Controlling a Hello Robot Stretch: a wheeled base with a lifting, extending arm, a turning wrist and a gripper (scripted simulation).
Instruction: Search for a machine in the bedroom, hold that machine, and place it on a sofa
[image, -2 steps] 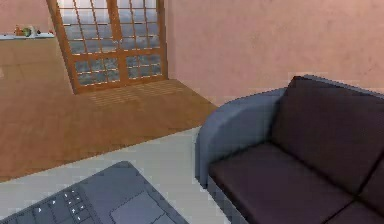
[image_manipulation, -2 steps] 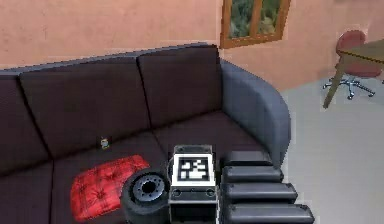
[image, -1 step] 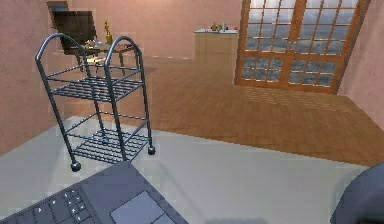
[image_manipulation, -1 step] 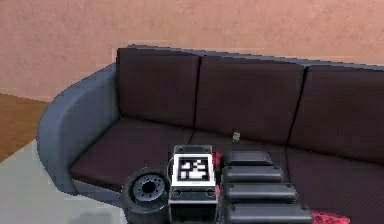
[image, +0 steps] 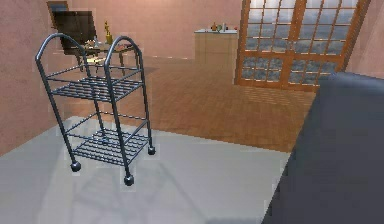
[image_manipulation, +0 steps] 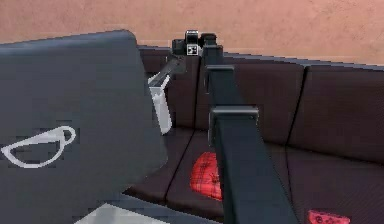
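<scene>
A large grey laptop (image_manipulation: 70, 110), its lid marked with a white cup drawing, takes up the arm side view's left half. A small white slab (image_manipulation: 160, 108) sits at its right edge. My gripper (image_manipulation: 165, 84) reaches down to that slab from the arm (image_manipulation: 235, 140), in front of the dark sofa (image_manipulation: 320, 110). I cannot tell whether the gripper holds anything. The same kind of dark grey flat shape (image: 335, 160) rises at the forward view's right.
A red thing (image_manipulation: 204, 176) lies on the sofa seat beside the arm, another red thing (image_manipulation: 328, 216) at the bottom right. Ahead stands a wheeled wire cart (image: 98, 100) on pale floor. Beyond lie wood floor, a counter (image: 216, 45) and glass doors (image: 292, 42).
</scene>
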